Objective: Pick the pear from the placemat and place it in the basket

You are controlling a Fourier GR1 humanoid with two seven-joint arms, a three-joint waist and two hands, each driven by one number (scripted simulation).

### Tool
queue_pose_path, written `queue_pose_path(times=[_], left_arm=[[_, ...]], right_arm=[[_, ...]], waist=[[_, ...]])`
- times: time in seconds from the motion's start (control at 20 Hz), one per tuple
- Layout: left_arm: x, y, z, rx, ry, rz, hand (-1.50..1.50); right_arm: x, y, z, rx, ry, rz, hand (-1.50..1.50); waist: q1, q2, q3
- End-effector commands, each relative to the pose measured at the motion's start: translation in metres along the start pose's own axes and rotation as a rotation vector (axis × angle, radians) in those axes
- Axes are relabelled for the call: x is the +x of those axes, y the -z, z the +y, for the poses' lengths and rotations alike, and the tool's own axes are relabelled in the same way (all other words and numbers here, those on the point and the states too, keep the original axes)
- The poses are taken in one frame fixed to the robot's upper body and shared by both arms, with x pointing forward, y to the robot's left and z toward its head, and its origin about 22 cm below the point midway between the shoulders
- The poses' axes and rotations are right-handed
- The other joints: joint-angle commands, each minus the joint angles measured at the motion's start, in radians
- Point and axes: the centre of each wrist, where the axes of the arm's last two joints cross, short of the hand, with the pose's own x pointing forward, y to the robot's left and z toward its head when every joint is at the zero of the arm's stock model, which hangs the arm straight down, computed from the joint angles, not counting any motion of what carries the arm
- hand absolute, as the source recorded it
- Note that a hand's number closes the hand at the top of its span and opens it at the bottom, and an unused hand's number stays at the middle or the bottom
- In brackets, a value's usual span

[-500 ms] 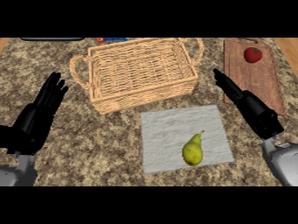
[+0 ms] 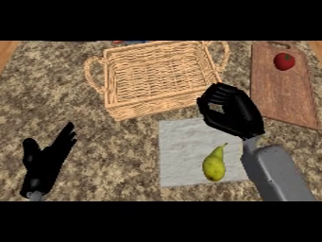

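Observation:
A yellow-green pear lies on the grey placemat, stem pointing away from me. My right hand hovers over the mat's far right corner, just beyond the pear and apart from it. Its fingers are loosely bent and nothing is in them. Its grey forearm runs along the mat's right edge, close beside the pear. The wicker basket stands behind the mat, with nothing inside. At the lower left, my left hand rests open with its fingers up.
A wooden cutting board lies at the right with a red fruit at its far end. The basket's front rim is close to my right hand. Speckled stone counter surrounds the mat.
My right hand has swung left from the cutting board's edge to above the mat's far corner, and its fingers have bent. My left hand sits lower and nearer the front edge.

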Motion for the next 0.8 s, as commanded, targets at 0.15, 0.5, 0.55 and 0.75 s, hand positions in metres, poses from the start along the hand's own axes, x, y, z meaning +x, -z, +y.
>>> queue_pose_path(times=[0.15, 0.5, 0.55, 0.75], left_arm=[[-0.029, -0.008, -0.008, 0.034, 0.003, 0.141, 0.00], [-0.025, -0.007, 0.008, 0.052, 0.015, 0.123, 0.00], [-0.029, -0.012, -0.006, 0.046, 0.004, 0.143, 0.00], [-0.021, -0.007, 0.002, 0.056, 0.008, 0.134, 0.00]], right_arm=[[0.002, 0.032, 0.098, -0.078, -0.147, 0.091, -1.50], [0.053, 0.057, 0.015, -0.200, -0.777, 0.330, -1.50], [0.066, 0.058, 0.002, -0.197, -0.838, 0.368, -1.50], [0.136, 0.061, -0.015, -0.083, -0.977, 0.446, -1.50]], waist=[[-0.005, -0.015, -0.002], [-0.032, -0.026, -0.006], [-0.033, -0.027, -0.005], [-0.044, -0.023, -0.002]])
